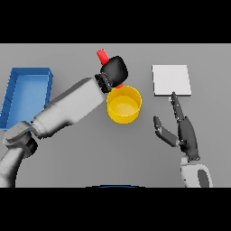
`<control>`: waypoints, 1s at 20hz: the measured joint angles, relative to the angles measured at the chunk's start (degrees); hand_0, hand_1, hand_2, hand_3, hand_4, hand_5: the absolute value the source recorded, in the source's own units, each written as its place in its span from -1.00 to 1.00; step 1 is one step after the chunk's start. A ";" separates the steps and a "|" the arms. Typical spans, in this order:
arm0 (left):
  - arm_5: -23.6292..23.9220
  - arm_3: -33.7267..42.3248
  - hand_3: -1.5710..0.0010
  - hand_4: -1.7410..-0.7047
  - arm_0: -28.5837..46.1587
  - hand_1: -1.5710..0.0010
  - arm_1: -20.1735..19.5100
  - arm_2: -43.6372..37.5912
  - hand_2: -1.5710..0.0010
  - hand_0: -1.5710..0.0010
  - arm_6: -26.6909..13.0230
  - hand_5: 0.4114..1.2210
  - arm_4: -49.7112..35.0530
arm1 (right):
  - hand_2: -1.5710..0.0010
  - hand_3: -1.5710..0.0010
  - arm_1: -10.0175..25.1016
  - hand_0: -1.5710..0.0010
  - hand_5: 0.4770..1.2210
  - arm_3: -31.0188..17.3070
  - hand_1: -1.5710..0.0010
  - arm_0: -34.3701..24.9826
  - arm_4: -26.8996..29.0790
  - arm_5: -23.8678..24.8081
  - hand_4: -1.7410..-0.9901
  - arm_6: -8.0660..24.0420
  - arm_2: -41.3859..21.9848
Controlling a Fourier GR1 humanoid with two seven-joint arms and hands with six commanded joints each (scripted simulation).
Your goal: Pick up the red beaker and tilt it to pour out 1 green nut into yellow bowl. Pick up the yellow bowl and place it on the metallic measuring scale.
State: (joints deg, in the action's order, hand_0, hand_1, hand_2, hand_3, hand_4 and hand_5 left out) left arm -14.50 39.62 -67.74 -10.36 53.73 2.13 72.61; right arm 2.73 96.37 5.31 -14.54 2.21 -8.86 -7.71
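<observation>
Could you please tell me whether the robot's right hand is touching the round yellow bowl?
Apart. In the head view, bare grey table separates the right hand from the round yellow bowl; its nearest fingertip sits clearly to the bowl's right.

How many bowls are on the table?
1. The yellow bowl sits mid-table, just under the left hand holding the red beaker. None seems hidden.

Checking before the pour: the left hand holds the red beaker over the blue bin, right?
Not the bin. In the head view the left hand holds the beaker at the far rim of the yellow bowl; the blue bin sits off to the left.
</observation>
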 measured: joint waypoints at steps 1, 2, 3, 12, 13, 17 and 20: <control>0.15 0.36 -1.00 -0.99 -0.04 -1.00 -0.12 1.23 -1.00 -1.00 0.30 1.00 1.14 | 1.00 1.00 -0.14 1.00 -0.44 -0.53 1.00 -0.33 -0.23 0.47 0.80 0.77 0.22; 0.38 1.03 -1.00 -0.99 0.10 -1.00 -0.21 2.08 -1.00 -1.00 0.67 1.00 1.88 | 1.00 1.00 -0.67 1.00 -0.46 -0.08 1.00 -0.37 -1.01 1.10 0.77 0.96 -0.27; -0.42 0.51 -1.00 -0.99 -0.57 -1.00 0.18 2.85 -1.00 -1.00 0.67 1.00 2.76 | 1.00 1.00 -0.70 1.00 -0.46 -0.08 1.00 0.27 -1.82 1.55 0.76 0.68 -0.53; -4.19 -3.26 -1.00 -0.97 -6.78 -1.00 3.18 10.55 -1.00 -1.00 4.93 1.00 10.59 | 1.00 1.00 -0.54 1.00 -0.45 -0.18 1.00 0.30 -2.38 1.84 0.86 -0.67 -0.68; -4.20 -3.42 -1.00 -0.98 -7.82 -1.00 3.29 10.62 -1.00 -1.00 5.72 1.00 10.86 | 1.00 1.00 -0.49 1.00 -0.44 0.19 1.00 0.22 -2.56 1.75 0.88 -0.13 -0.84; -1.22 -6.57 -1.00 -0.97 -12.13 -1.00 2.43 7.07 -1.00 -1.00 7.95 1.00 9.39 | 1.00 1.00 -0.08 1.00 -0.45 0.50 1.00 0.30 -1.87 1.47 0.89 -0.66 -0.39; -0.94 -9.44 -0.61 -0.98 -16.47 -1.00 0.78 2.76 -1.00 -1.00 7.88 1.00 7.44 | 1.00 1.00 0.23 1.00 -0.45 0.70 1.00 -0.22 -3.17 2.28 0.91 0.09 -0.50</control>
State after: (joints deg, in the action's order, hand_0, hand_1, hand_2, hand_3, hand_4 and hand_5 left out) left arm -15.43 30.18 -84.20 -9.59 56.49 10.01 80.05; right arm 2.96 97.07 5.09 -17.71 4.48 -8.77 -8.20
